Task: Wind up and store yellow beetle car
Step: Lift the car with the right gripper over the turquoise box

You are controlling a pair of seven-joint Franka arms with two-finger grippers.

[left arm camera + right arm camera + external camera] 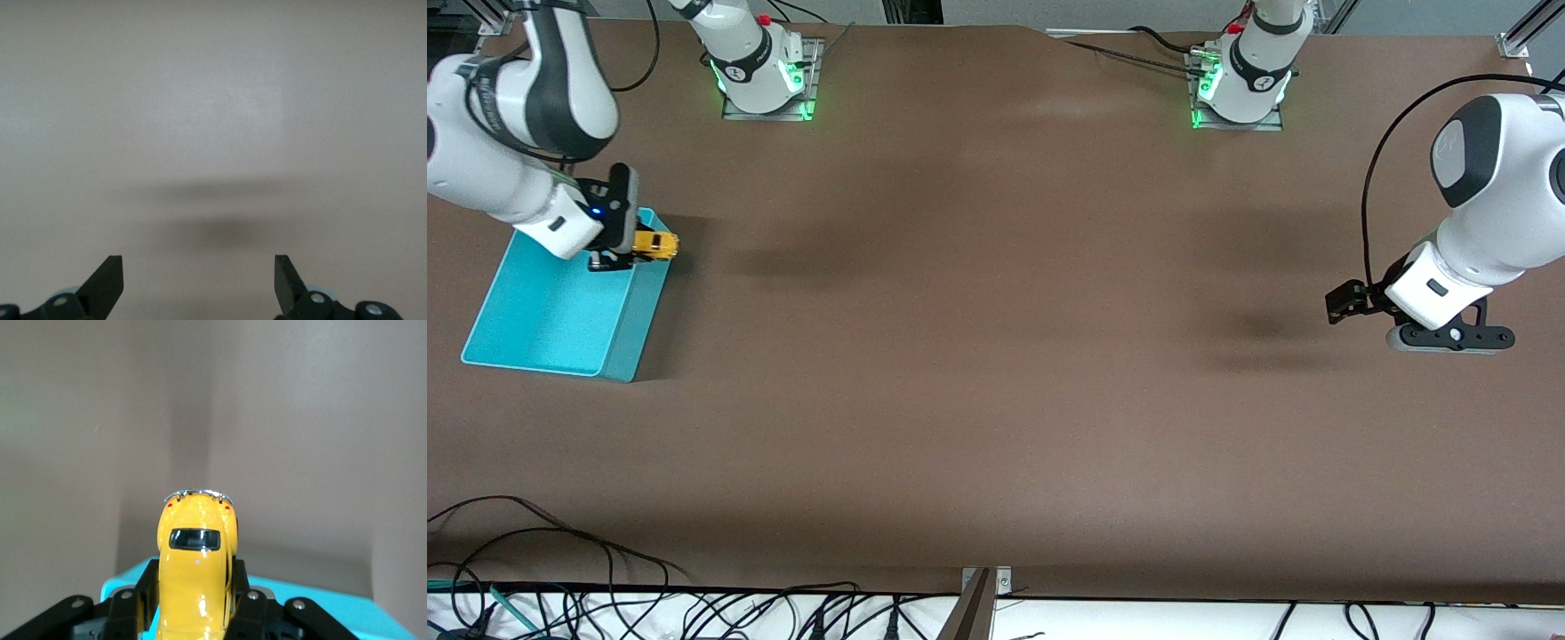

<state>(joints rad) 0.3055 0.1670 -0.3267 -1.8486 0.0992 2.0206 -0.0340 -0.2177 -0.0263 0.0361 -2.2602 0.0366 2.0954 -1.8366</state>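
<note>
Right tool (645, 249) clenched on the yellow beetle car (655, 244), upper left of the front view, hanging over the rim of the teal bin (551, 311) at the edge toward the frame's centre; seen from the right wrist, car (197, 580) gripped at both flanks. Left tool (1343, 300) released, jaws spread wide, waiting over bare brown tabletop (996, 356) at the frame's right edge.

Bin: a shallow turquoise bin (551, 311) sits on the tabletop at the right arm's end.
Tabletop: plain brown tabletop (996, 356).
Cables: black cables (560, 578) tangle along its near edge.
</note>
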